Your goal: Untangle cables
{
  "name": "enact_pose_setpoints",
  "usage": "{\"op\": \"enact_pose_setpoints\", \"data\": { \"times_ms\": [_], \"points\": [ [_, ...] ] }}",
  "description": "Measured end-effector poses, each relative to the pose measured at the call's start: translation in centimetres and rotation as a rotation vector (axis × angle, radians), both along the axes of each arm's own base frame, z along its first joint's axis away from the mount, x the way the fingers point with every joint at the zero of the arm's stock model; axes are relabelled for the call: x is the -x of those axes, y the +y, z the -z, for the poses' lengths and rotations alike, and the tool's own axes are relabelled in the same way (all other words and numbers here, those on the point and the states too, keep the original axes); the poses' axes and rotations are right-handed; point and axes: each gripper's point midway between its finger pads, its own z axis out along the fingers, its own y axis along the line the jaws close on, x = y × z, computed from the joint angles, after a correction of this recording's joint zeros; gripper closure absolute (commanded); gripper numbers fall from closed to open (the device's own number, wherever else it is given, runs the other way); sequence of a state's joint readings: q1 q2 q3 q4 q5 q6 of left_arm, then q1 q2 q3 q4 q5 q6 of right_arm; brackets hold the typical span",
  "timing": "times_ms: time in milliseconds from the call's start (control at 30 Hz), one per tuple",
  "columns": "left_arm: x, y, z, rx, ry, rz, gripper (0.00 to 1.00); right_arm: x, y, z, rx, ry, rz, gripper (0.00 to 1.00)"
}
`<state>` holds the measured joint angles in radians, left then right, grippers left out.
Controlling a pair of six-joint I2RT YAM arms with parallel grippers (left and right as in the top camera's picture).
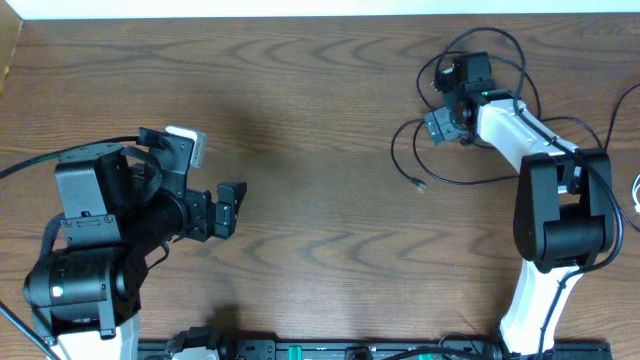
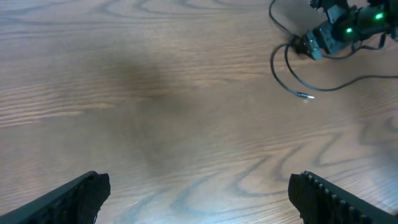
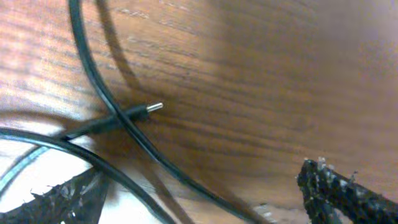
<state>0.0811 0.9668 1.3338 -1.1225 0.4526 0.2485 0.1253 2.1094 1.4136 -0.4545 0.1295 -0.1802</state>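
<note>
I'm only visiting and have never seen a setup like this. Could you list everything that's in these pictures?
table: one, brown wood grain, under everything.
black cord: one, black, looped on the table at the upper right of the overhead view, under and beside the right gripper; a metal-tipped plug end lies free.
white cord: one, white, only a bit shows at the right edge of the overhead view.
left arm: one, mostly black, lower left of the overhead view.
right arm: one, white and black, right side.
left gripper: one, black, open, over bare wood, holding nothing.
right gripper: one, black, open, low over the black cord where it crosses itself.
</note>
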Motion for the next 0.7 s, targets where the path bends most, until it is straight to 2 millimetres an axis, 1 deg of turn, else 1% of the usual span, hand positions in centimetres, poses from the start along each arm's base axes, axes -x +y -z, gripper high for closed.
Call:
{"op": "enact_pose_setpoints", "data": {
  "times_ms": [133, 167, 200, 233, 267, 300, 333, 367, 400, 433, 467, 500, 700],
  "points": [
    [0.1, -0.3, -0.1, 0.024, 0.003, 0.005, 0.02, 0.5, 0.5, 0.6, -0.137, 0.015, 0.182, 0.09],
    [0.1, -0.3, -0.1, 0.024, 0.004, 0.005, 0.02, 0.6, 0.6, 0.7, -0.149, 0.020, 0.200, 0.11],
    [0.1, -0.3, -0.1, 0.024, 0.003, 0.006, 0.02, 0.7, 0.7, 0.7, -0.160, 0.024, 0.215, 0.17],
    [0.1, -0.3, -0.1, 0.024, 0.004, 0.005, 0.02, 0.7, 0.7, 0.7, -0.165, 0.026, 0.221, 0.25],
    [0.1, -0.3, -0.1, 0.024, 0.003, 0.005, 0.02, 0.7, 0.8, 0.8, -0.177, 0.029, 0.231, 0.31],
    [0.1, -0.4, -0.1, 0.025, 0.004, 0.006, 0.02, 0.8, 1.0, 0.8, -0.185, 0.031, 0.235, 0.44],
    [0.1, -0.4, -0.1, 0.026, 0.003, 0.007, 0.02, 0.8, 1.1, 0.9, -0.190, 0.033, 0.237, 0.53],
    [0.1, -0.4, -0.1, 0.026, 0.003, 0.008, 0.02, 0.8, 1.2, 0.9, -0.191, 0.035, 0.235, 0.67],
    [0.1, -0.4, -0.1, 0.026, 0.003, 0.007, 0.02, 0.9, 1.2, 0.9, -0.192, 0.037, 0.239, 0.78],
    [0.1, -0.4, -0.1, 0.026, 0.003, 0.007, 0.02, 0.9, 1.1, 0.9, -0.191, 0.037, 0.239, 0.87],
    [0.1, -0.4, -0.1, 0.026, 0.003, 0.007, 0.02, 0.9, 1.1, 0.9, -0.188, 0.038, 0.233, 0.91],
    [0.1, -0.4, -0.1, 0.026, 0.003, 0.007, 0.02, 0.9, 1.1, 0.9, -0.183, 0.038, 0.222, 0.99],
    [0.1, -0.4, -0.1, 0.027, 0.003, 0.008, 0.02, 0.9, 1.1, 0.9, -0.173, 0.041, 0.202, 0.99]
  ]
}}
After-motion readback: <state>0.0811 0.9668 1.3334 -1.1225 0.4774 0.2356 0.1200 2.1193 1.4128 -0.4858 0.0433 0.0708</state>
